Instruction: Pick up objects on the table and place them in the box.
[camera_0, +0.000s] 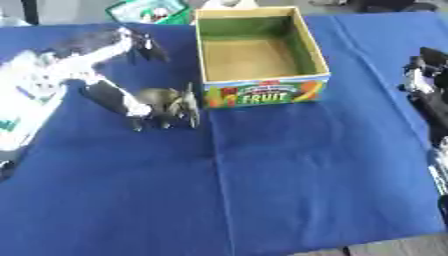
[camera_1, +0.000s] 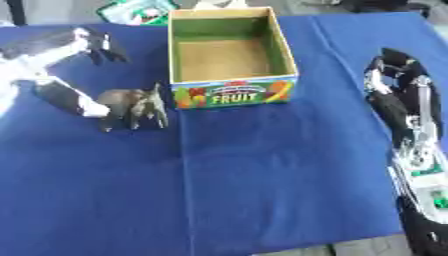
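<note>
An olive-grey toy animal (camera_0: 168, 104) stands on the blue cloth just left of the box's front corner. The open cardboard box (camera_0: 262, 93), with "FRUIT" printed on its front, has nothing inside. My left hand (camera_0: 105, 55) reaches in from the left. Its thumb (camera_0: 115, 99) touches the toy's left end, while its fingers (camera_0: 146, 46) are spread well above the toy, beside the box's left wall. My right hand (camera_1: 395, 87) is held up by the right edge with relaxed fingers, holding nothing.
The table is covered by a blue cloth (camera_0: 289, 170). A green and white package (camera_0: 150, 11) lies beyond the box at the far edge. The table's front edge shows at the lower right.
</note>
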